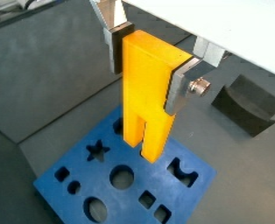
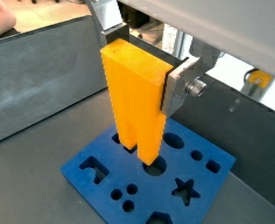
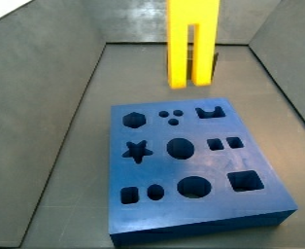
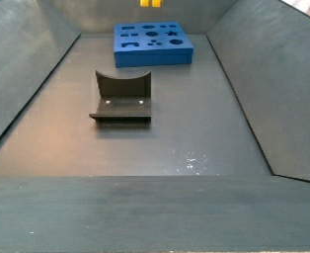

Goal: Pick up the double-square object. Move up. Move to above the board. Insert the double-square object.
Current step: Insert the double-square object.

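Observation:
My gripper (image 1: 150, 68) is shut on the top of the double-square object (image 1: 146, 96), a tall yellow-orange piece that hangs upright with its two prongs pointing down. Both wrist views show the grip (image 2: 144, 66), with a silver finger (image 2: 179, 85) on each side. The prong tips hover above the board (image 1: 186, 199), a blue slab with star, round, square and notch holes, without touching it. In a side view the double-square object (image 3: 190, 44) hangs over the board's (image 3: 162, 170) far edge, and the gripper is cut off above the frame. Only the prong tips (image 4: 151, 3) show above the board (image 4: 152, 55) in a side view.
The dark fixture (image 4: 122, 97) stands on the grey floor well in front of the board, and it also shows in a wrist view (image 1: 251, 103). Sloping grey walls (image 3: 51, 88) enclose the floor on all sides.

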Controlling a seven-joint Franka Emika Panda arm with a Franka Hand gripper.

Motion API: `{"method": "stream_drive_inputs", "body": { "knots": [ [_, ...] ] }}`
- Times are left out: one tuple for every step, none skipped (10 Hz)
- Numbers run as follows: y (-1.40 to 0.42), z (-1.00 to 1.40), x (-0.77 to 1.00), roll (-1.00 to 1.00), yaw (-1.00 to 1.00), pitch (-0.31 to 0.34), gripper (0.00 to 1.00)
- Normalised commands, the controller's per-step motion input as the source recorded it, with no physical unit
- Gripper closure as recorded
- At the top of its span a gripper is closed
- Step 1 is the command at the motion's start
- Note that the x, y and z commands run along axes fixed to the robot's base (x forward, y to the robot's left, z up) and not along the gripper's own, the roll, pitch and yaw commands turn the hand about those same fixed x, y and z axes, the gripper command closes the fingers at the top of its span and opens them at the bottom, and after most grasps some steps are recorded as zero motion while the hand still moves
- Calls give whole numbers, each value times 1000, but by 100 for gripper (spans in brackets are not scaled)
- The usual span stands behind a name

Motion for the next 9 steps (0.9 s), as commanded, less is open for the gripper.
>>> {"method": "stream_drive_inputs", "body": {
  "knots": [
    [-86, -260, 994, -21, 211, 0, 100],
    [-100, -229, 1000, -16, 217, 0, 100],
    [-77, 0, 531, -10, 0, 0, 100],
    [-40, 0, 69, 0, 11, -13, 100],
    [-143, -43, 631, 0, 171, 0, 100],
    [-357, -131, 851, 40, 183, 0, 100],
    [-286, -106, 883, 14, 274, 0, 100],
    [-197, -54, 811, 0, 343, -14, 100],
    [-183, -14, 806, 10, 351, -17, 100]
  ]
}}
